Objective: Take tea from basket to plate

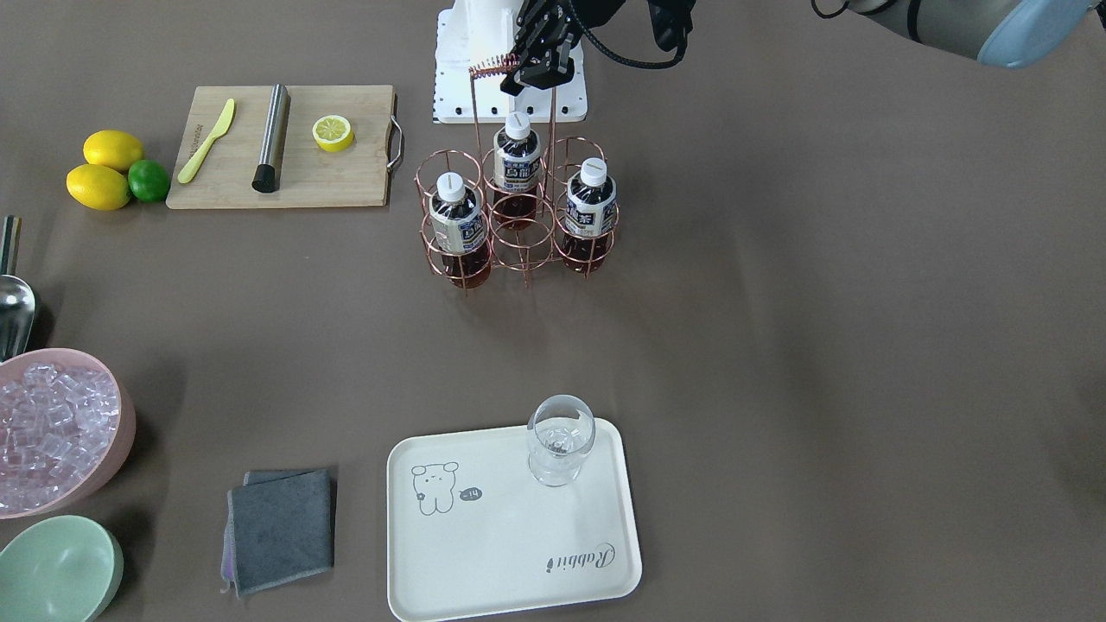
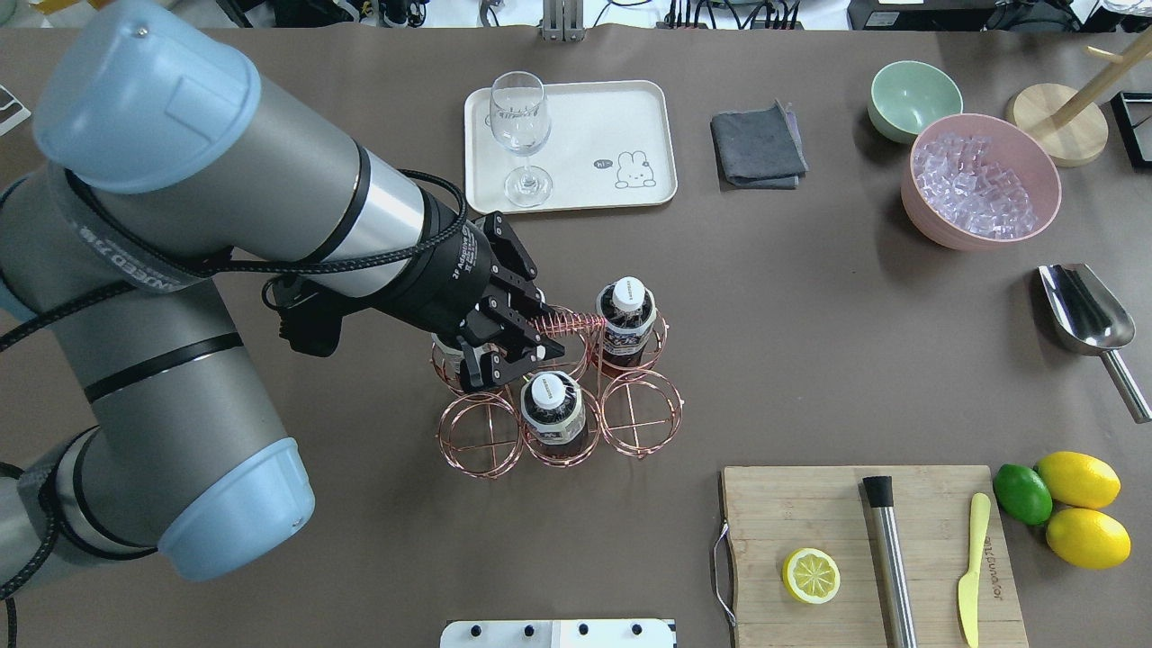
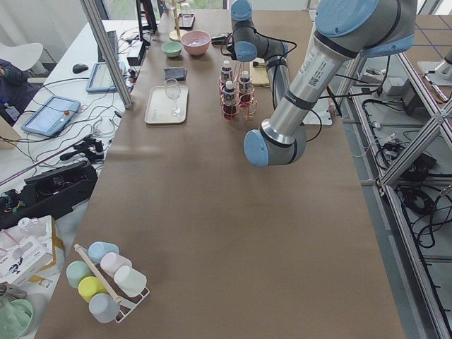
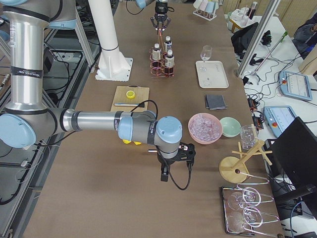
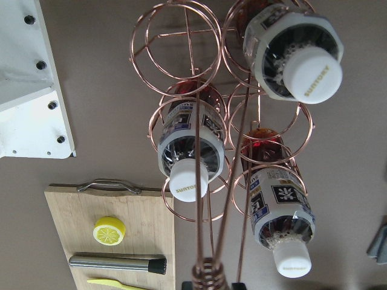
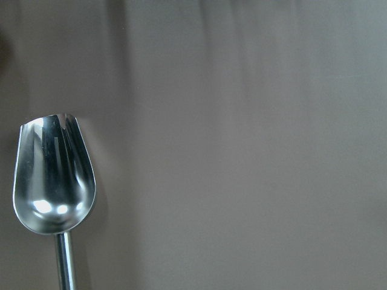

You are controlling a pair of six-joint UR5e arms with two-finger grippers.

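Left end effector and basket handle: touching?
Yes, most likely. The overhead view shows the left end effector straddling the basket handle, and its jaws are nearly closed on it.

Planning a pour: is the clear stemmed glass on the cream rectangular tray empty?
Empty, upright: no liquid shows in the clear stemmed glass on the cream rectangular tray.

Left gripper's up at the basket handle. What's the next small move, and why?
I'd probably keep the left gripper closed on the coiled handle of the basket and lift or carry the basket by it. Its jaws are nearly closed, gripping the handle.
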